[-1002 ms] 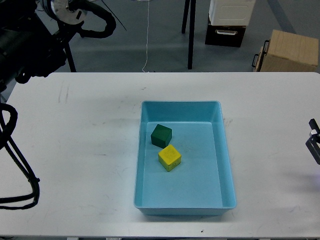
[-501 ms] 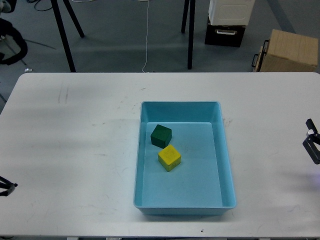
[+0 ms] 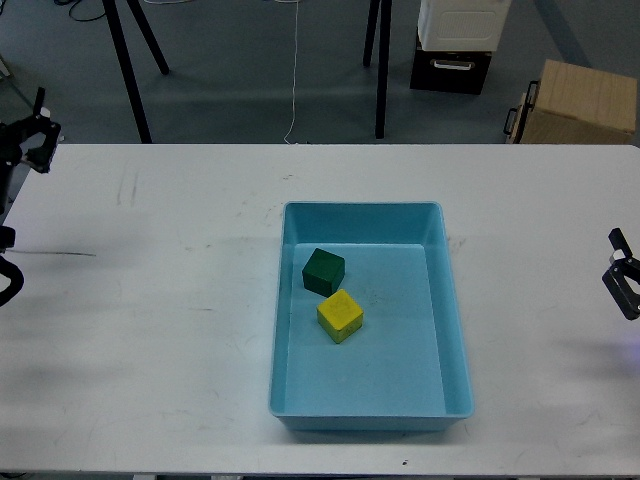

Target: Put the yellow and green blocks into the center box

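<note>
green block (image 3: 324, 271): dark cube, flat on box floor, upper left part | yellow block (image 3: 340, 315): cube, just beside green, nearer, corners touching | blue box (image 3: 455, 330): open rectangular tray, mid-worktop

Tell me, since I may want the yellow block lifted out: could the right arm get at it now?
Probably yes. The yellow block lies uncovered in the open blue box, only touching the green block at its far corner.

Bright, even light; sharp focus; soft faint shadows.
</note>
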Action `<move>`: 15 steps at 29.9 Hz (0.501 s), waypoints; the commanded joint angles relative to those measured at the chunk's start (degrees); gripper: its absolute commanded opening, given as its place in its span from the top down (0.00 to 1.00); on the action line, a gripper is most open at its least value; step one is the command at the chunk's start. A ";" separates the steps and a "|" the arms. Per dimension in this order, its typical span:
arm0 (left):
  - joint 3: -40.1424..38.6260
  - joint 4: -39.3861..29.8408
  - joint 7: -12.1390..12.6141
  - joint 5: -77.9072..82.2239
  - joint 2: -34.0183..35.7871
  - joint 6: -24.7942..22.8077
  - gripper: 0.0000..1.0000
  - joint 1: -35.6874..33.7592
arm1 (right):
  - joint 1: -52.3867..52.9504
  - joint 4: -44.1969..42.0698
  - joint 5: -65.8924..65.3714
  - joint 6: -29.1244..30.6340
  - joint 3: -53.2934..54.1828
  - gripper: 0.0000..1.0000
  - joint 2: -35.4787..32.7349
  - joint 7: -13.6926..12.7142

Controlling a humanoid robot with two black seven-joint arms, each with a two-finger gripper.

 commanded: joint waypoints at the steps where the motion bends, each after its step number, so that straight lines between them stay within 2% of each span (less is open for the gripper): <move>1: -9.25 -12.38 0.10 0.14 -5.09 0.00 0.00 15.81 | -2.32 0.76 0.10 0.00 -0.46 0.00 1.39 0.02; 5: -10.85 -20.04 0.10 0.14 -8.61 0.00 0.00 25.50 | -5.23 0.85 0.10 0.00 -0.55 0.00 4.21 0.02; 8: -10.41 -21.11 0.10 0.22 -11.24 0.00 0.00 30.51 | -6.98 1.72 -0.08 0.00 -1.51 0.00 4.83 0.02; 11: -10.14 -21.11 0.27 0.66 -13.80 0.00 0.00 32.10 | -7.95 3.13 -0.16 0.00 -2.57 0.00 4.92 0.02; 15: -8.21 -21.11 2.64 0.75 -14.86 0.00 0.00 34.13 | -8.48 3.48 -0.16 0.00 -2.66 0.00 4.92 0.02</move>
